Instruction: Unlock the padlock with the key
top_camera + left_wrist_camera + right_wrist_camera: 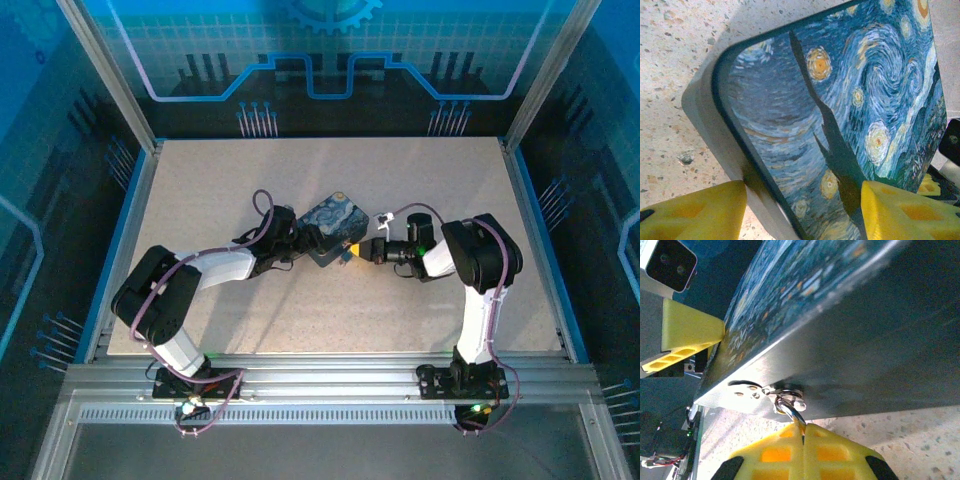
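A thin silvery piece [792, 412] vanishes between the right end effector's [803, 429] fingers [837, 452].

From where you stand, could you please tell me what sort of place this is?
Probably an enclosed robot work cell in a lab: the left arm and right arm bolted to an aluminium rail, a speckled tabletop, and blue circuit-pattern wall panels around it.
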Controlling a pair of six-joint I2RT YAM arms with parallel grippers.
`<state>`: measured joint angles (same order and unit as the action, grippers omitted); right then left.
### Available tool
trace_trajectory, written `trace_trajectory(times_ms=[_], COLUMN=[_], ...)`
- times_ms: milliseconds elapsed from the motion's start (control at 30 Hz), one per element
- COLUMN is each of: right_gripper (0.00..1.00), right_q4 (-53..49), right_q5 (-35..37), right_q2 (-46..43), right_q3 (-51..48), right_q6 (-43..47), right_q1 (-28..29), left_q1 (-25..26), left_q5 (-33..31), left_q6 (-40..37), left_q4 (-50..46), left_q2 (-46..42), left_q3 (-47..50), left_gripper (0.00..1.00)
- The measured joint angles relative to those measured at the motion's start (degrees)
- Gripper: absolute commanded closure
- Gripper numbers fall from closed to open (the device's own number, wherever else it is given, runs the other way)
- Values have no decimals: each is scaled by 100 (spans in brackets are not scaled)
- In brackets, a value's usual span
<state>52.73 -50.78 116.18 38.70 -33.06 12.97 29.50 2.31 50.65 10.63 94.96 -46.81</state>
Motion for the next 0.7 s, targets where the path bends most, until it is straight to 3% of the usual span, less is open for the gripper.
trace_trajectory(times_ms=[400,700], right_gripper=[100,100], right_q4=[455,-107], right_q5=[103,352], right_q2=[-7,-737], right_q3=[-125,-385], right_q6=[-494,-245], right_q1=[-175,-260], left_q1=[26,24], left_q5=[-15,-7], left_q6=[-2,-107], left_q4=[17,-282], left_q2=[-15,-223], left_q3=[28,90], left_gripper=[33,22])
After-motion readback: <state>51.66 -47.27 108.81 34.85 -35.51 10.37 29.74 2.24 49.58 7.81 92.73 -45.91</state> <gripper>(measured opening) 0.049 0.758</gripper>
